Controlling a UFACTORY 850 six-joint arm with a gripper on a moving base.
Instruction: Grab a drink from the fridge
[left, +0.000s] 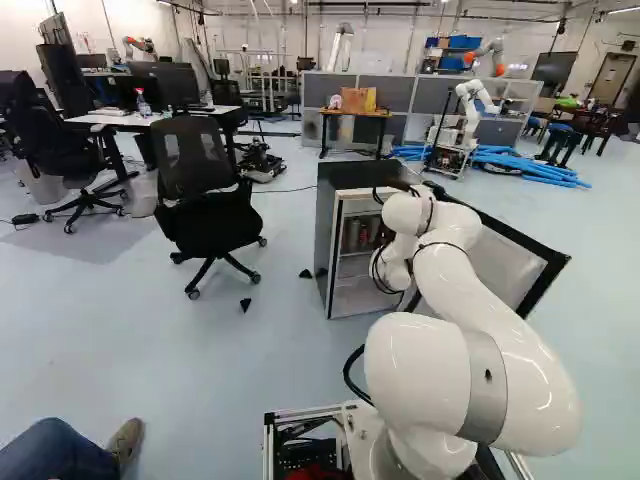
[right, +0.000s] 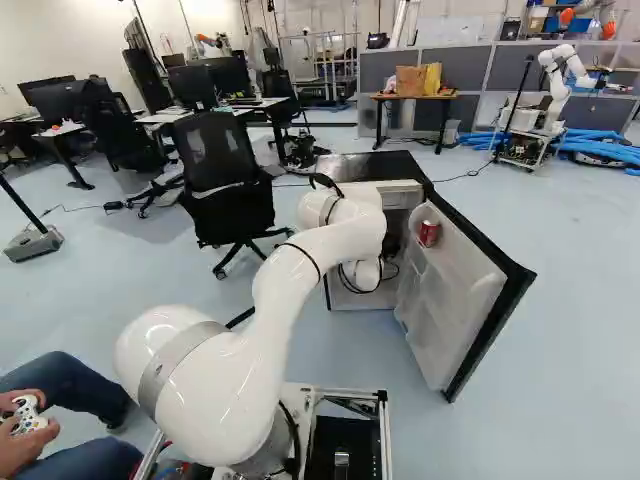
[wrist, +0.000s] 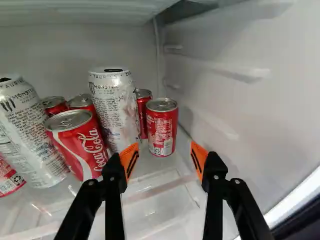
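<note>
Here we are, my pincer (wrist: 164, 158) spread open inside the fridge (right: 350, 166), a red can (wrist: 162, 129) upright ahead, tall silver can (wrist: 113, 112) near it.

Robotics lab, open-plan, part office. Lab use is shown by another robot (right: 558, 85), mounted on a metal frame (right: 525, 148) near grey partitions (left: 400, 95), and by more robot arms (left: 487, 50) seen further back. Blue tubes (left: 535, 170) are piled beside that frame on the smooth, pale floor (left: 60, 330). Office use is shown by desks (left: 115, 119), monitors (left: 172, 86) and wheeled office chairs (left: 193, 160), all in the left half of both base views. Pipes (left: 385, 14) are left exposed high at the back.
</note>
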